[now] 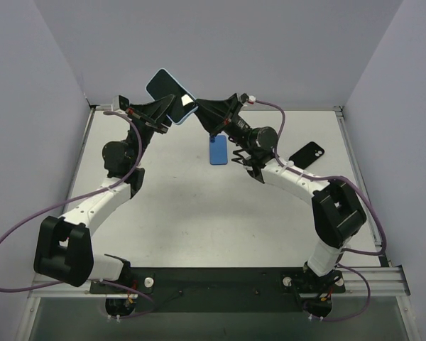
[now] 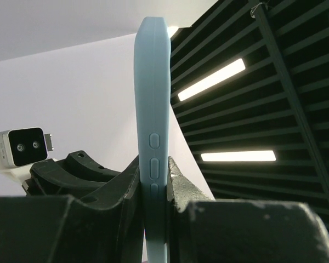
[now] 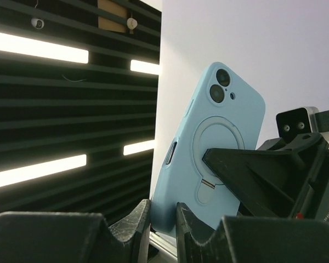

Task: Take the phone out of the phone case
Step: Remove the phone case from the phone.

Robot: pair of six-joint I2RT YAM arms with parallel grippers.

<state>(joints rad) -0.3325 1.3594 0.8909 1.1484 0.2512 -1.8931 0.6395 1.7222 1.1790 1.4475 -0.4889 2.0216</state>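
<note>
A phone in a light blue case (image 1: 167, 89) is held up in the air over the back of the table, its dark screen facing the top camera. My left gripper (image 1: 169, 112) is shut on its lower part. In the left wrist view the case's button edge (image 2: 152, 109) stands upright between my fingers, at the gripper (image 2: 153, 178). My right gripper (image 1: 193, 111) is shut on the case's corner. The right wrist view shows the case back (image 3: 208, 148) with two camera holes and a ring, the corner pinched at the gripper (image 3: 163, 216).
A blue phone-shaped item (image 1: 218, 149) lies flat on the table under the right arm. A black case (image 1: 307, 155) lies at the right. Walls enclose the table at the back and sides. The left gripper's finger (image 3: 263, 170) crosses the case back.
</note>
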